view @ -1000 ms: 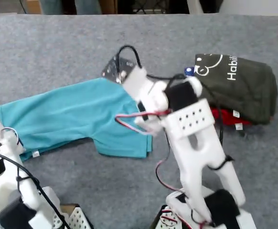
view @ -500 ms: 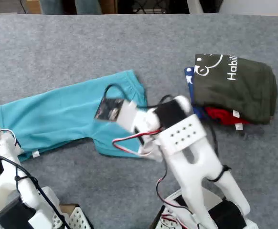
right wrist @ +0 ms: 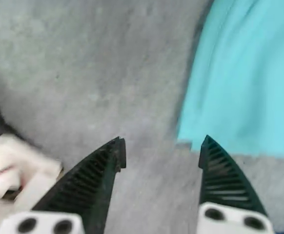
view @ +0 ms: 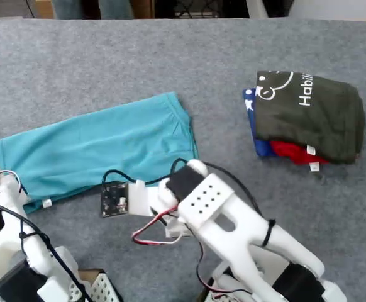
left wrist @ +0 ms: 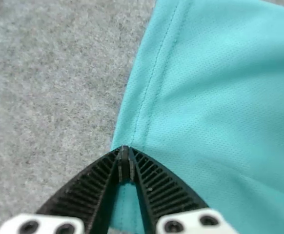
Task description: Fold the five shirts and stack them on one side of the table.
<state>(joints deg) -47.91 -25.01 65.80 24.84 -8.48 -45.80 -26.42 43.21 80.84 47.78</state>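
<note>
The left gripper [left wrist: 125,163] clamps the hem of the teal shirt [left wrist: 220,97] at its jaw tips. The right gripper [right wrist: 162,146] gapes wide and empty, the shirt corner just ahead. The high view adds the folded stack [view: 309,116].

We read this as a robotics lab or workshop: the table [view: 76,56] is covered to its far edge in grey felt, the white plastic left arm [view: 10,251] and right arm [view: 233,226] stand at its near edge, and bare wires [view: 134,236] loop loose from the right one.
</note>
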